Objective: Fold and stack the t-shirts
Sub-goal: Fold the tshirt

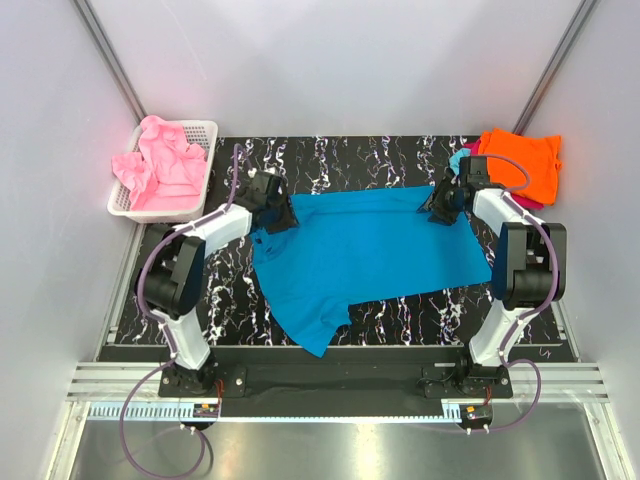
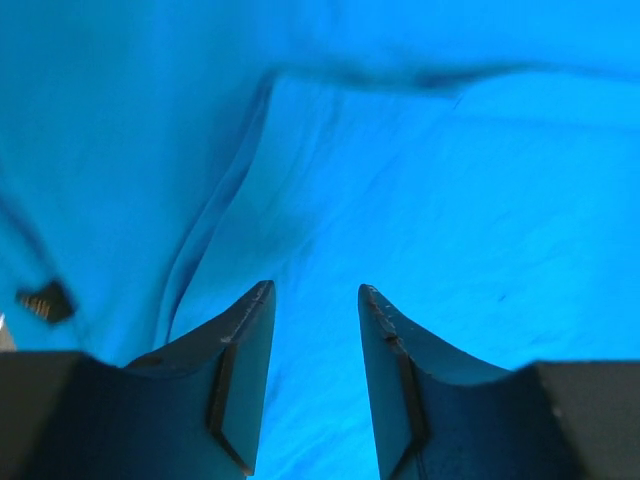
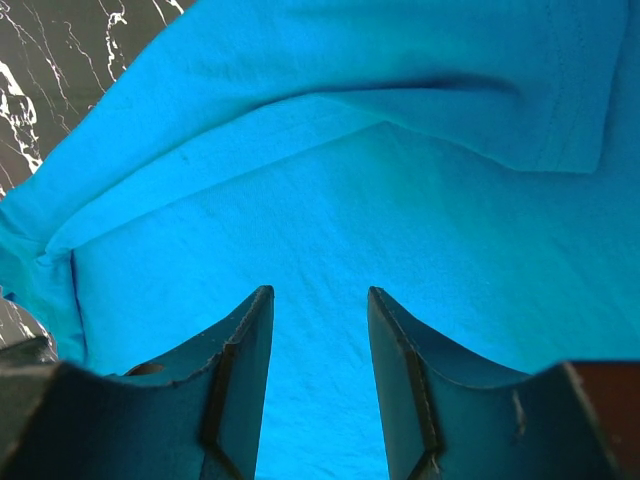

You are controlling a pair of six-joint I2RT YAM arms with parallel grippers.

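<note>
A teal-blue t-shirt (image 1: 365, 255) lies spread across the black marbled table (image 1: 400, 160), one sleeve hanging toward the front edge. My left gripper (image 1: 282, 222) hovers over its left end with jaws open; in the left wrist view the left gripper (image 2: 315, 292) has only blue cloth (image 2: 420, 200) below the gap. My right gripper (image 1: 437, 212) sits over the shirt's far right end, also open. In the right wrist view the right gripper (image 3: 320, 292) shows flat blue cloth (image 3: 330, 200) beneath it, nothing pinched. Pink t-shirts (image 1: 165, 165) fill the basket. An orange t-shirt (image 1: 522, 160) tops a pile at the back right.
A white mesh basket (image 1: 203, 135) stands at the table's back left corner. Under the orange shirt, magenta (image 1: 530, 203) and light cyan (image 1: 458, 160) cloth peek out. Grey walls enclose the table on three sides.
</note>
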